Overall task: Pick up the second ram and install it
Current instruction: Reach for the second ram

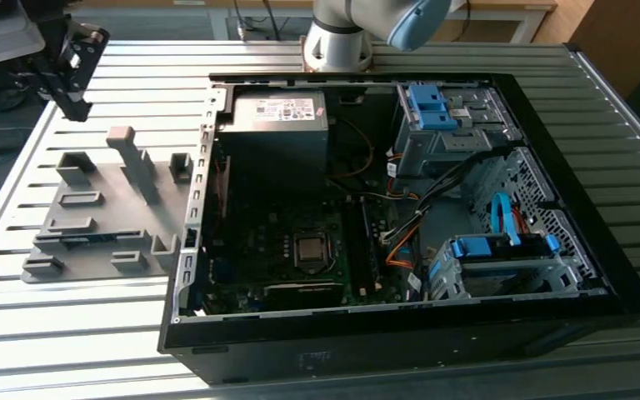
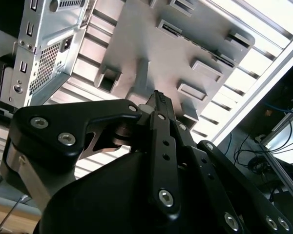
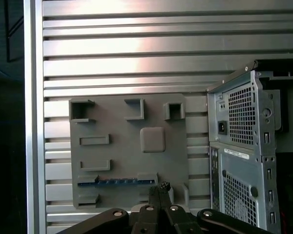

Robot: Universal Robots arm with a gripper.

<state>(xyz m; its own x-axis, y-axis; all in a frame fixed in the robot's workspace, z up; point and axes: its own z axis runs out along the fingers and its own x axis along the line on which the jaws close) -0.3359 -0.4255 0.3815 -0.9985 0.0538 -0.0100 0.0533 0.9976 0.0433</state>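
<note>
First wrist view: the second ram (image 3: 119, 181), a slim blue circuit-board stick, sits edge-up in a slot of the grey plastic slotted holder (image 3: 132, 156), which lies on the ribbed metal table (image 3: 136, 48) beside the open black computer case (image 3: 244, 146). The pick is not yet made (approach stage, I judge). The black gripper (image 3: 161, 187) hangs above the holder, fingertips pressed together on nothing. A grasp calls for parting them and squaring up across the stick's thin edge. In the exterior view the wrist is high over the holder's far end, pointing down.
</note>
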